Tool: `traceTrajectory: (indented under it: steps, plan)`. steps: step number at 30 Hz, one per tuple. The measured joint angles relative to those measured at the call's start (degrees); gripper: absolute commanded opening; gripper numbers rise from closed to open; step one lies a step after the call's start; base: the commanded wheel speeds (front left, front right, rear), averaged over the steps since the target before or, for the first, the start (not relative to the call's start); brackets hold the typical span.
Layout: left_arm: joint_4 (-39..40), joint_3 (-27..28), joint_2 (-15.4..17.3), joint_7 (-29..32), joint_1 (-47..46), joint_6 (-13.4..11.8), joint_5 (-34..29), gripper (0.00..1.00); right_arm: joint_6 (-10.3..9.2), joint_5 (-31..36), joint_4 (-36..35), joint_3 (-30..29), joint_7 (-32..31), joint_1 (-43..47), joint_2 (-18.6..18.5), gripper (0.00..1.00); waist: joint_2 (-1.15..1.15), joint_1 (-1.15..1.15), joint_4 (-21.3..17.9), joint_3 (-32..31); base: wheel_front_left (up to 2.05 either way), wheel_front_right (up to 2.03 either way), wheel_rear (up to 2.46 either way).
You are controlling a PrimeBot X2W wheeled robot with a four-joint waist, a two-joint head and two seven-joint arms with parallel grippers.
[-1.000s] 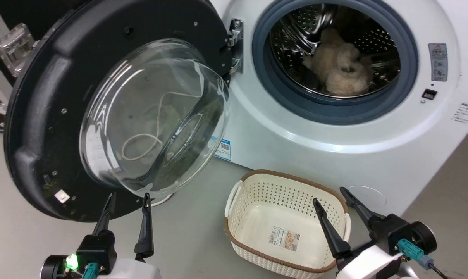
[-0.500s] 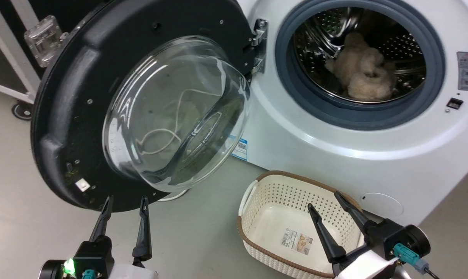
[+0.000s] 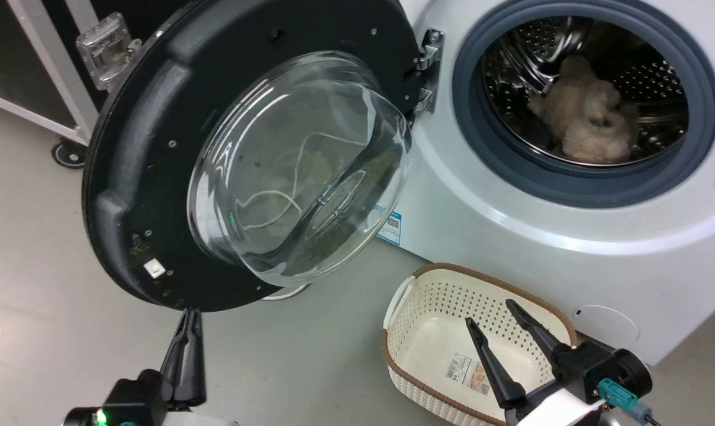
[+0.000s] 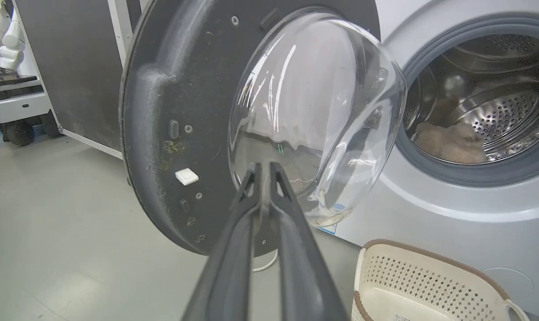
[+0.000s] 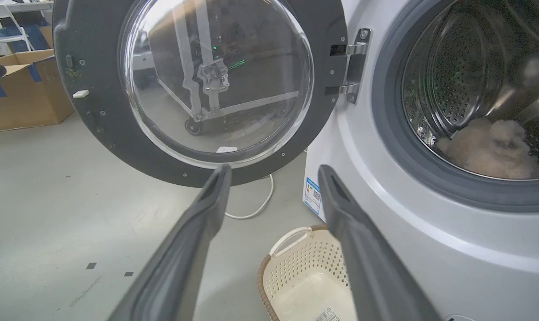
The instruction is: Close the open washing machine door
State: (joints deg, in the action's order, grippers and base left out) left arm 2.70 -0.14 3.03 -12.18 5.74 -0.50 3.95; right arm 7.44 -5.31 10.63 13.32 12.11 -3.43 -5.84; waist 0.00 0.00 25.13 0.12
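The washing machine door (image 3: 150, 154) stands swung wide open to the left on its metal hinge (image 3: 427, 71), its black inner face and clear glass bowl (image 3: 298, 171) towards me. The white washing machine (image 3: 511, 236) shows its grey gasket and steel drum. My left gripper (image 3: 190, 316) is shut with nothing in it, just below the door's lower rim and apart from it. In the left wrist view its fingertips (image 4: 263, 168) point at the bowl of the door (image 4: 171, 89). My right gripper (image 3: 489, 312) is open above the basket; in its own view the gripper (image 5: 274, 170) points between door (image 5: 95, 129) and machine (image 5: 385, 200).
A cream perforated basket (image 3: 416, 384) sits on the grey floor before the machine. A beige plush toy (image 3: 588, 124) lies in the drum. A black wheeled case (image 3: 38, 53) stands behind the door. A white cable (image 3: 286, 293) lies under the door. A cardboard box (image 5: 24, 89) stands far left.
My left gripper's fingers have come together from open to shut. The head camera has turned left, so the whole scene sits further right. The door holds the same angle.
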Motion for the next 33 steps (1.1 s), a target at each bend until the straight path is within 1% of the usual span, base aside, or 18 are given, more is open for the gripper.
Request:
traceTrajectory:
  steps: [3,6,9,12,14,16,17,19,22,26,30,31,33]
  plan:
    - [1.16,0.63,-0.03,-0.18,0.02,-0.01,1.44,0.00,0.00,-0.23,0.21,-0.29,0.32,0.09,-0.20,1.00,0.00,0.00,0.68,-0.08,0.00,0.00,0.00]
    - [2.67,2.80,-0.08,-0.60,-0.39,0.02,3.74,0.00,0.00,-0.24,0.22,-0.76,0.80,0.53,-0.26,1.00,0.00,0.00,1.30,-0.27,0.00,0.00,0.00]
    - [3.48,6.08,0.04,-1.05,-2.43,1.20,7.34,0.00,0.00,-0.16,0.13,-1.54,1.13,1.41,-0.21,1.00,0.00,-0.01,1.88,-0.37,0.00,0.00,0.00]
    - [2.27,8.57,1.11,-0.09,-5.97,3.81,13.70,0.00,0.00,0.36,-0.21,-3.14,1.43,2.48,-0.19,1.00,0.00,0.00,2.34,0.30,0.00,0.00,0.00]
    - [1.65,11.76,1.43,2.52,-9.12,4.81,21.17,0.00,0.00,0.92,-0.23,-3.35,1.65,3.05,-0.22,1.00,0.00,0.00,2.37,0.59,0.00,0.00,0.00]
    - [1.21,15.16,3.37,6.00,-12.21,5.24,27.52,0.00,0.00,1.15,-0.44,-3.43,1.85,3.10,-0.30,1.00,0.00,-0.01,1.79,1.11,0.00,0.00,0.00]
    - [-0.64,20.80,7.11,11.74,-17.47,4.56,35.84,0.00,0.00,1.24,-1.03,-3.37,2.14,3.05,-0.49,1.00,0.00,0.00,0.49,2.61,0.00,0.00,0.00]
    - [-2.91,23.09,9.70,16.10,-21.42,3.48,39.92,0.00,0.00,1.23,-1.22,-3.48,2.20,3.00,-1.10,1.00,0.00,0.00,-0.37,3.69,0.00,0.00,0.00]
    - [-7.92,25.74,12.49,23.07,-26.89,0.80,46.32,0.00,0.00,1.22,-1.51,-3.59,2.20,2.88,-1.83,1.00,0.00,0.00,-1.87,5.10,0.00,0.00,0.00]
    - [-14.48,28.38,14.96,30.69,-33.17,-3.18,52.78,0.00,0.00,1.12,-1.65,-3.20,2.20,2.52,-2.50,1.00,0.00,0.01,-3.89,6.85,0.00,0.00,0.00]
    - [-20.34,29.96,17.47,36.41,-37.43,-6.72,56.59,0.00,0.00,0.70,-1.75,-2.91,2.20,1.43,-2.87,1.00,0.00,0.01,-5.64,8.38,0.00,0.00,0.00]
    - [-21.48,30.09,18.01,38.23,-37.94,-7.42,57.48,0.00,0.00,0.70,-1.74,-2.75,2.20,1.32,-2.92,1.00,0.00,0.01,-6.06,8.67,0.00,0.00,0.00]
    - [-23.17,30.17,19.06,41.48,-38.16,-7.66,58.84,0.00,0.00,0.69,-1.62,-2.49,2.20,1.20,-3.00,1.00,0.00,0.01,-6.81,9.03,0.00,0.00,0.00]
